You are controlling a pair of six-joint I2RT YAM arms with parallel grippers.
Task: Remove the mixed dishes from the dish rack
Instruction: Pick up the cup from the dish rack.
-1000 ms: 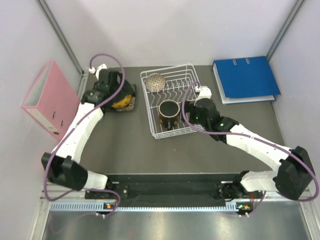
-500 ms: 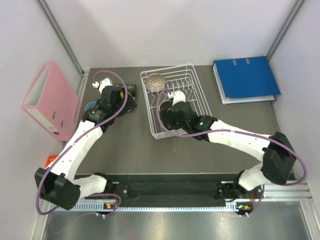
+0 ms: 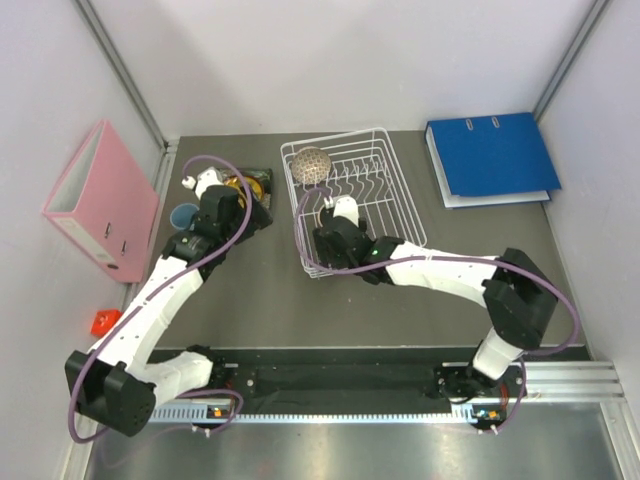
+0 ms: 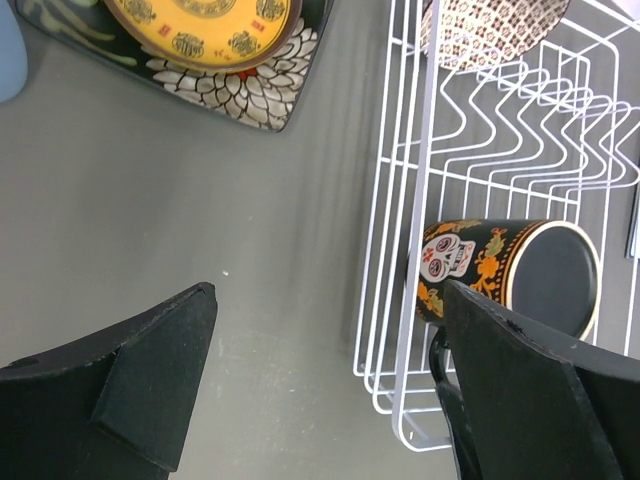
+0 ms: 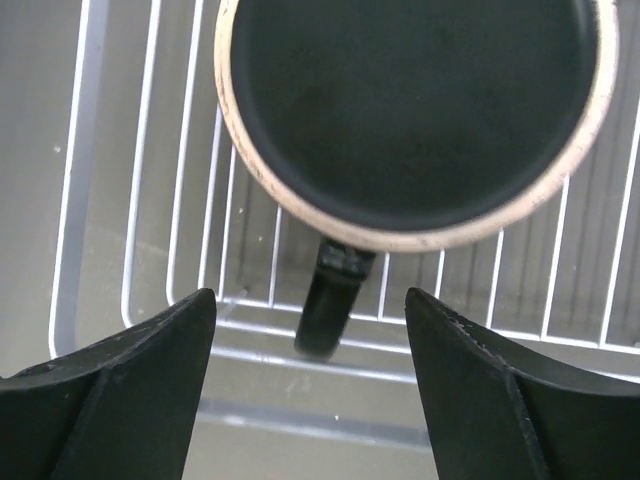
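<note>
The white dish rack (image 3: 405,195) holds a speckled bowl (image 3: 311,163) at its far left corner and a dark mug with an orange pattern (image 4: 510,275) at its near end. My right gripper (image 3: 322,243) hangs over the mug and hides it in the top view. It is open, with its fingers either side of the mug's handle (image 5: 335,300) below the mug's rim (image 5: 415,100). My left gripper (image 3: 240,215) is open and empty over bare table left of the rack (image 4: 425,200). The amber-yellow plate (image 3: 243,182) lies on the dark floral plate (image 4: 255,85). The light-blue cup (image 3: 183,215) stands left of them.
A pink binder (image 3: 100,200) lies at the far left and a blue binder (image 3: 490,155) at the far right. A small orange-red object (image 3: 103,322) lies at the left edge. Grey walls close in the table on three sides.
My right gripper has swung left across the rack to above the mug. My left gripper has drawn back from the plates toward me, uncovering the plates and the blue cup.
</note>
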